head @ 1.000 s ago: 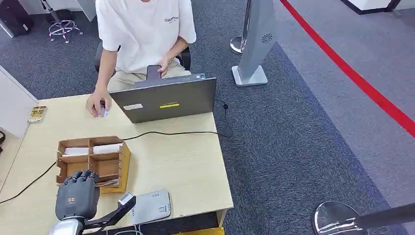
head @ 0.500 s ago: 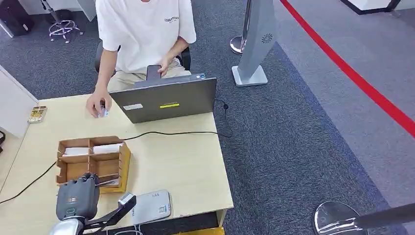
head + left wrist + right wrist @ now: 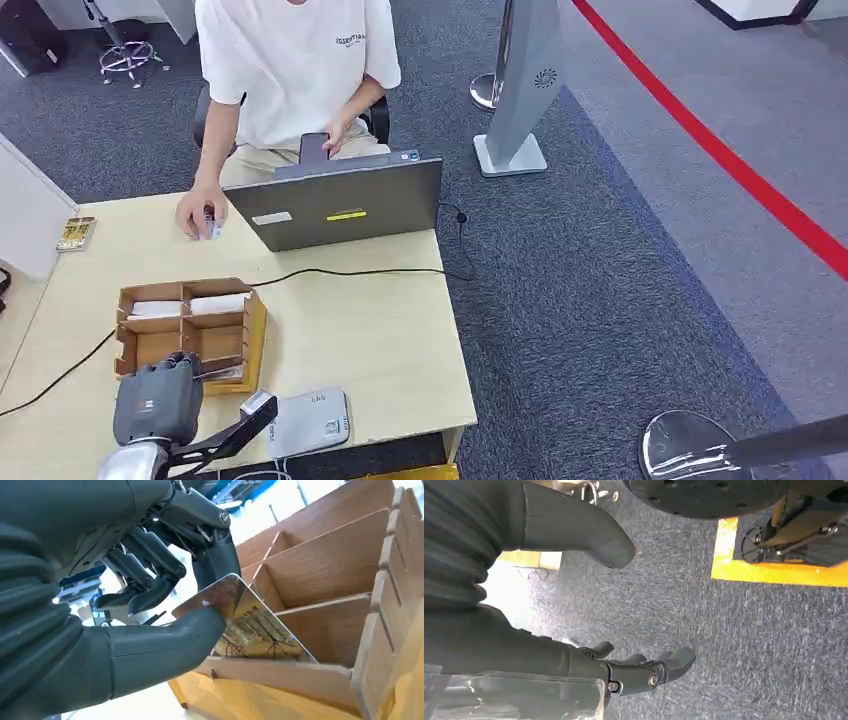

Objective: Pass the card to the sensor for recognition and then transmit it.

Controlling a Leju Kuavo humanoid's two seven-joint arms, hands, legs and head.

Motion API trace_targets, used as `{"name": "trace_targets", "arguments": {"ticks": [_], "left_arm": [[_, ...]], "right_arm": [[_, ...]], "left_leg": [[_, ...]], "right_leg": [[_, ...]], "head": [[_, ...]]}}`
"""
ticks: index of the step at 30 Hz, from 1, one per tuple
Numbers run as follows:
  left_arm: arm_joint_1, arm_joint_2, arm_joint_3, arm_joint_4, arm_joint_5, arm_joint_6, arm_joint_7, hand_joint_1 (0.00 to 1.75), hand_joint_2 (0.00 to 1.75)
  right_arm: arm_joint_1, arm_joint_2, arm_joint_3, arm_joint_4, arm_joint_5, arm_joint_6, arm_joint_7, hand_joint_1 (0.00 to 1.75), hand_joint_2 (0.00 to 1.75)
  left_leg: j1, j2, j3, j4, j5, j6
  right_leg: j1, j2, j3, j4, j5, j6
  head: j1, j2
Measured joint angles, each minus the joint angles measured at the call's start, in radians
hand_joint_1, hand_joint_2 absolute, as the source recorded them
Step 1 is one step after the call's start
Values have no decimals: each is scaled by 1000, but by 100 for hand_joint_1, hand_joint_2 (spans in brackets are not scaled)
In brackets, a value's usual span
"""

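Left hand (image 3: 157,403), head view: set over the near compartment of the wooden organizer (image 3: 250,330) beside the grey sensor (image 3: 310,422); grasp hidden. Left wrist view: thumb and fingers (image 3: 150,592) pinch a card (image 3: 250,625) tilted in that compartment. Right wrist view: right hand (image 3: 574,595) empty, fingers apart, above grey carpet (image 3: 724,630).

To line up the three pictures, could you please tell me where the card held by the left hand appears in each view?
Head view: card juts from the left hand at the tray's near edge.
Left wrist view: card mid-picture, pinched by the thumb, its lower end in a tray compartment.
Right wrist view: not in it.
Shared landmark: the tray.
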Motion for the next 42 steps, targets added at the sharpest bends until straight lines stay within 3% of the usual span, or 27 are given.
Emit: {"name": "trace_targets", "arguments": {"ticks": [4, 9, 20, 26, 29, 32, 35, 39, 42], "left_arm": [[-35, -34, 0, -95, 0, -133, -21, 175, 175], [-141, -61, -23, -207, 0, -219, -32, 175, 175], [-209, -75, -37, -271, 0, -224, -53, 175, 175], [-328, -69, -51, -279, 0, -306, -64, 175, 175], [-409, -51, -52, -278, 0, -333, -37, 175, 175], [-518, -9, -56, -266, 0, -325, 55, 175, 175], [-636, 112, -78, -236, 0, -251, 152, 175, 175], [-715, 265, -92, -198, 0, -149, 171, 175, 175], [-722, 322, -93, -180, 0, -136, 171, 175, 175]], "right_arm": [[-27, 0, -54, 17, 78, 19, -39, 0, 175], [-49, 0, -121, 42, 136, 26, -78, 0, 175], [-55, 0, -175, 71, 157, 34, -100, 0, 175], [-64, 0, -202, 87, 194, 34, -113, 0, 175], [-69, 0, -217, 98, 214, 35, -122, 0, 175], [-73, -1, -227, 109, 236, 45, -135, 0, 175], [-75, -1, -224, 120, 240, 50, -132, 0, 175], [-78, -2, -220, 138, 249, 52, -157, 0, 175], [-80, -2, -220, 149, 249, 52, -163, 0, 175]], "left_leg": [[0, 0, 0, 0, 0, 0], [0, -1, 0, 1, 0, 1], [0, -1, 0, 0, 0, 1], [0, -1, -1, 0, 1, 2], [0, -1, -1, 1, 2, 2], [0, -1, -1, 1, 2, 2], [0, -1, -1, 0, 3, 1], [1, 0, 0, 0, 3, 1], [1, 0, -1, 0, 3, 1]], "right_leg": [[0, 0, 0, 0, 0, 0], [0, -1, 1, 0, 1, 1], [0, -1, 0, 0, 1, 1], [0, -2, 0, 0, 1, 1], [0, -2, 0, 0, 2, 2], [0, -1, 0, 0, 2, 2], [0, -1, 0, 1, 2, 2], [0, 0, -1, 2, 1, 1], [0, 0, -1, 2, 1, 1]], "head": [[0, 0], [0, 0], [0, 0], [0, 0], [0, 0], [0, 0], [0, 0], [0, 0], [0, 0]]}}
